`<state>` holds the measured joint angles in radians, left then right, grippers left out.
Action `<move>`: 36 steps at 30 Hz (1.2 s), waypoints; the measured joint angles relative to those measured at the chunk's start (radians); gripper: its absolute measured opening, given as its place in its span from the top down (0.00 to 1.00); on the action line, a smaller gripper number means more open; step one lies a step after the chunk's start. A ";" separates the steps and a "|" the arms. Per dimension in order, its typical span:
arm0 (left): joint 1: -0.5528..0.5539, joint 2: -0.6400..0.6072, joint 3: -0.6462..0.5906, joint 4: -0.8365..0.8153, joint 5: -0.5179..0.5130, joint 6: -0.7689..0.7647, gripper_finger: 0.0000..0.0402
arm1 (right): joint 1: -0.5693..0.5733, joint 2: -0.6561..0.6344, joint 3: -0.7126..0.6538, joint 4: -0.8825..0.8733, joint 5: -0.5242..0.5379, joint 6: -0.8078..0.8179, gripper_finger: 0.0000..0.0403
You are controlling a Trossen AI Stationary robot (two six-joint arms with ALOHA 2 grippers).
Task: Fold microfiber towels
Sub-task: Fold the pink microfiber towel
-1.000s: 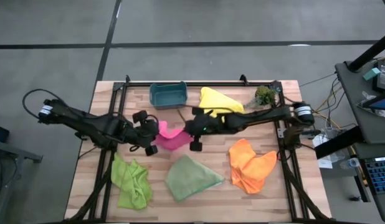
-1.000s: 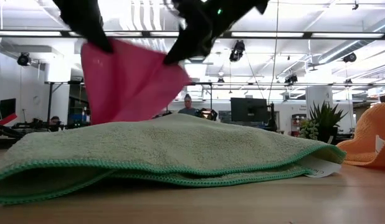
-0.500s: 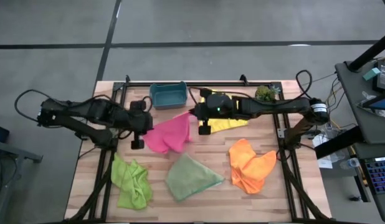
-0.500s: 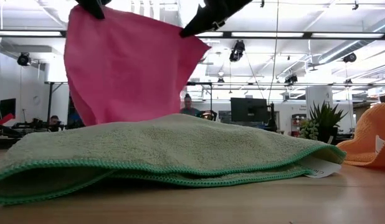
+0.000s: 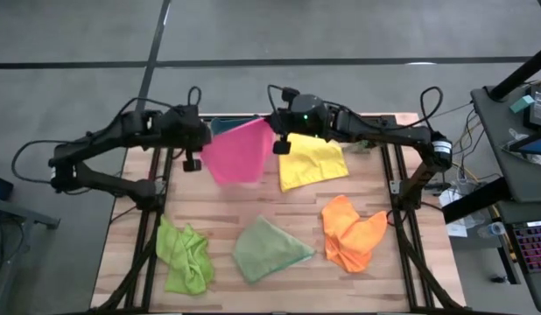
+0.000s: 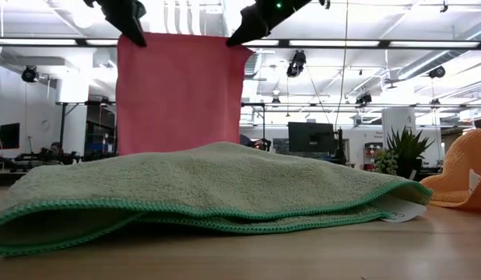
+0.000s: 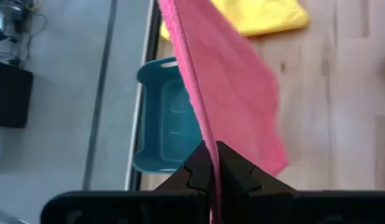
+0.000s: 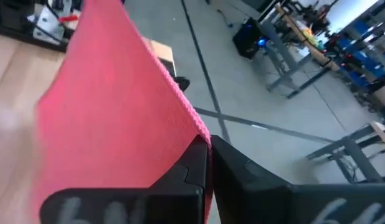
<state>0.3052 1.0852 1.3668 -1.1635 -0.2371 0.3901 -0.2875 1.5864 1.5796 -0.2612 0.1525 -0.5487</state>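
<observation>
You've got the pink towel (image 5: pixel 238 151) up in the air, stretched flat between both arms above the back of the table (image 5: pixel 253 219). Your left gripper (image 5: pixel 199 140) is clamped tight on one top corner, your right gripper (image 5: pixel 275 137) pinched on the other, and the cloth hangs straight down from them like a small banner. From table height, its lower edge drops out of sight behind the pale sage green towel (image 6: pixel 201 187), so whether it touches the wood is hard to say. That sage towel lies crumpled toward the front, on the near side of the pink one. The yellow towel (image 5: pixel 312 160) is spread just beside the pink one, under your right arm. The orange towel (image 5: pixel 352 232) is bunched well apart from it, front right; the lime green towel (image 5: pixel 185 254) sits crumpled front left. The teal bin (image 7: pixel 166 118) sits right behind the hanging pink cloth, at the table's back edge.
</observation>
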 joint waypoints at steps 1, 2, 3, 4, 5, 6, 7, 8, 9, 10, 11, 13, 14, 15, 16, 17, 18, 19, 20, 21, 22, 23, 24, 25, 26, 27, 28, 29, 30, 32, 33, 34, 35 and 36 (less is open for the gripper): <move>0.008 -0.005 0.000 0.000 0.000 0.013 1.00 | -0.002 0.000 0.005 -0.013 -0.005 0.001 0.98; 0.010 -0.009 0.000 -0.003 0.000 0.025 1.00 | -0.003 0.000 0.007 -0.028 -0.018 0.006 0.98; 0.010 -0.011 0.000 -0.006 -0.001 0.033 1.00 | -0.002 -0.002 0.008 -0.050 -0.041 0.015 0.98; 0.007 -0.015 -0.005 -0.007 0.000 0.036 1.00 | -0.001 -0.002 0.009 -0.076 -0.067 0.028 0.98; 0.004 -0.019 -0.013 -0.010 0.006 0.036 1.00 | 0.003 -0.004 0.011 -0.106 -0.092 0.039 0.98; -0.002 -0.021 -0.023 -0.014 0.023 0.033 1.00 | 0.010 -0.004 0.011 -0.137 -0.105 0.058 0.98; -0.012 -0.021 -0.035 -0.015 0.046 0.020 1.00 | 0.020 -0.001 0.011 -0.172 -0.108 0.068 0.98; -0.022 -0.021 -0.050 -0.020 0.079 -0.004 1.00 | 0.031 0.000 0.008 -0.208 -0.108 0.080 0.98; -0.032 -0.021 -0.068 -0.026 0.108 -0.035 1.00 | 0.044 0.001 0.000 -0.237 -0.109 0.087 0.98; -0.044 -0.020 -0.087 -0.030 0.135 -0.063 1.00 | 0.058 0.001 -0.013 -0.260 -0.111 0.095 0.98; -0.059 -0.020 -0.107 -0.030 0.156 -0.086 1.00 | 0.073 0.001 -0.029 -0.274 -0.125 0.107 0.98; -0.100 -0.022 -0.151 -0.028 0.194 -0.133 1.00 | 0.105 0.001 -0.060 -0.288 -0.177 0.129 0.98; -0.124 -0.022 -0.175 -0.026 0.206 -0.157 1.00 | 0.120 0.001 -0.077 -0.290 -0.205 0.144 0.98; -0.148 -0.018 -0.196 -0.021 0.211 -0.185 1.00 | 0.137 0.001 -0.095 -0.286 -0.229 0.163 0.98; -0.173 -0.013 -0.215 -0.018 0.216 -0.215 1.00 | 0.154 0.001 -0.115 -0.277 -0.242 0.172 0.98; -0.198 -0.008 -0.234 -0.017 0.222 -0.250 1.00 | 0.172 0.001 -0.135 -0.271 -0.244 0.183 0.98; -0.223 -0.003 -0.252 -0.012 0.228 -0.290 1.00 | 0.191 0.001 -0.154 -0.267 -0.246 0.193 0.98; -0.249 0.001 -0.271 -0.003 0.230 -0.330 1.00 | 0.208 0.001 -0.173 -0.264 -0.247 0.204 0.98; -0.275 0.006 -0.290 0.010 0.235 -0.365 1.00 | 0.227 0.001 -0.194 -0.255 -0.247 0.218 0.98; -0.303 0.008 -0.308 0.024 0.238 -0.396 1.00 | 0.244 0.001 -0.211 -0.246 -0.248 0.229 0.98; -0.330 0.010 -0.328 0.046 0.242 -0.422 1.00 | 0.260 0.002 -0.225 -0.237 -0.251 0.244 0.98; -0.355 0.013 -0.347 0.076 0.252 -0.445 1.00 | 0.276 0.002 -0.238 -0.226 -0.254 0.252 0.98; -0.378 0.016 -0.365 0.107 0.264 -0.468 1.00 | 0.291 0.001 -0.252 -0.216 -0.254 0.266 0.98; -0.400 0.019 -0.379 0.130 0.275 -0.492 1.00 | 0.305 0.001 -0.266 -0.204 -0.255 0.275 0.98; -0.421 0.023 -0.390 0.146 0.285 -0.523 1.00 | 0.318 0.001 -0.279 -0.189 -0.255 0.290 0.98; -0.440 0.029 -0.399 0.166 0.294 -0.555 1.00 | 0.331 0.002 -0.290 -0.177 -0.255 0.301 0.98; -0.459 0.035 -0.408 0.188 0.301 -0.585 1.00 | 0.343 0.002 -0.297 -0.173 -0.255 0.311 0.98; -0.476 0.042 -0.418 0.204 0.305 -0.611 1.00 | 0.355 0.002 -0.302 -0.173 -0.255 0.315 0.98; -0.494 0.050 -0.429 0.220 0.308 -0.638 1.00 | 0.368 0.002 -0.306 -0.169 -0.255 0.321 0.98; -0.525 0.071 -0.442 0.252 0.313 -0.673 1.00 | 0.386 0.002 -0.314 -0.166 -0.256 0.334 0.98; -0.539 0.085 -0.444 0.266 0.314 -0.682 1.00 | 0.394 0.002 -0.319 -0.167 -0.257 0.344 0.98; -0.554 0.099 -0.444 0.276 0.315 -0.694 1.00 | 0.401 0.002 -0.324 -0.166 -0.258 0.348 0.98; -0.566 0.113 -0.444 0.284 0.315 -0.699 1.00 | 0.406 0.004 -0.327 -0.165 -0.258 0.349 0.98; -0.574 0.127 -0.444 0.291 0.315 -0.699 1.00 | 0.409 0.009 -0.329 -0.164 -0.258 0.350 0.98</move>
<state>-0.2689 1.2121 0.9230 -0.8724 0.0780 -0.3088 0.1211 1.5954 1.2510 -0.4254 -0.1051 -0.1985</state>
